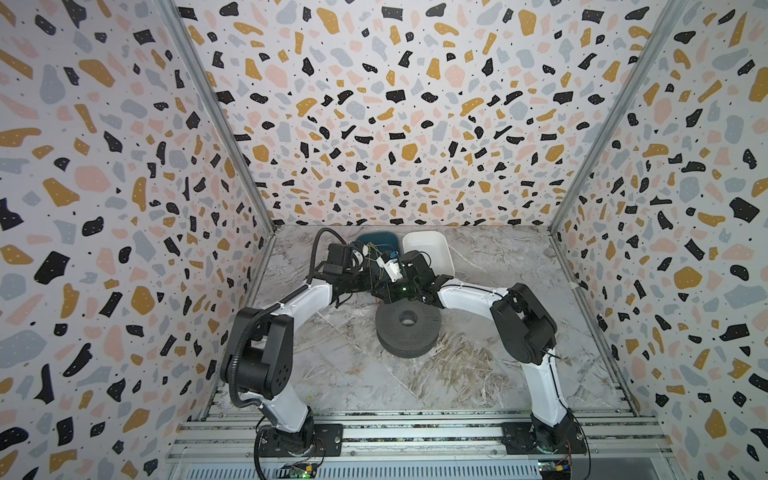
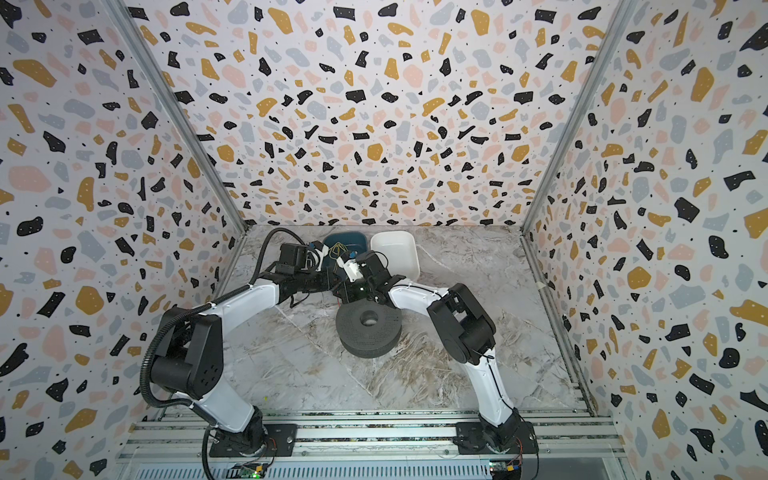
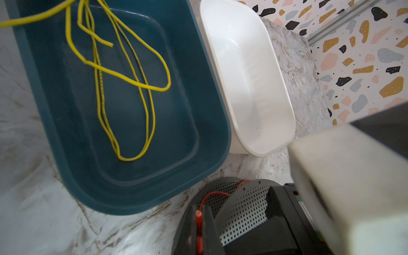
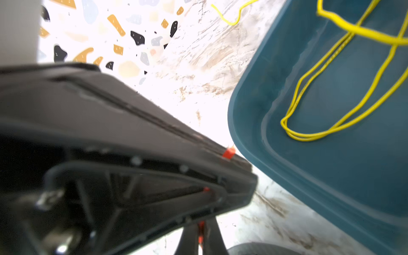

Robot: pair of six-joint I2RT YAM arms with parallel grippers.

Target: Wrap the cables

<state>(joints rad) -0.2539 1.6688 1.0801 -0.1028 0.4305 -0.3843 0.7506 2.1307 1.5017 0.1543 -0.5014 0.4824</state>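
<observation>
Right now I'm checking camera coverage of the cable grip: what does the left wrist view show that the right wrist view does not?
Only the left wrist view shows the white rectangular plastic tub, the perforated face of the dark round spool, and the left gripper shut on the thin red cable. Only the right wrist view shows the right gripper pinching that cable, and an end of the thin yellow wire lying on the marble table. Both show the teal rectangular plastic tub holding yellow loops, the table and the cable.
</observation>
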